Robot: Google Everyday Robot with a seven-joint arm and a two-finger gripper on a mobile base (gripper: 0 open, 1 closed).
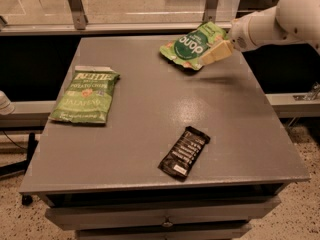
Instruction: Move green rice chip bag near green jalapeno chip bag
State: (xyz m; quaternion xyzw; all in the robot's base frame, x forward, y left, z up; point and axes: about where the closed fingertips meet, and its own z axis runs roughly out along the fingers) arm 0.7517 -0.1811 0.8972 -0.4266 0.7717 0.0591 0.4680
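Observation:
The green rice chip bag (190, 46), bright green and puffy with a dark green circle and white letters, lies at the far right of the grey table (150, 109). The green jalapeno chip bag (86, 97), flat with a white top band, lies at the table's left side. My gripper (216, 52), cream coloured on a white arm (280, 19) coming in from the right, sits over the right edge of the rice chip bag and hides part of it. I cannot tell whether it touches the bag.
A black snack bar (184, 152) lies near the table's front edge, right of the middle. A metal rail and glass panel (125, 26) run behind the table. Drawers (160, 219) sit below the front edge.

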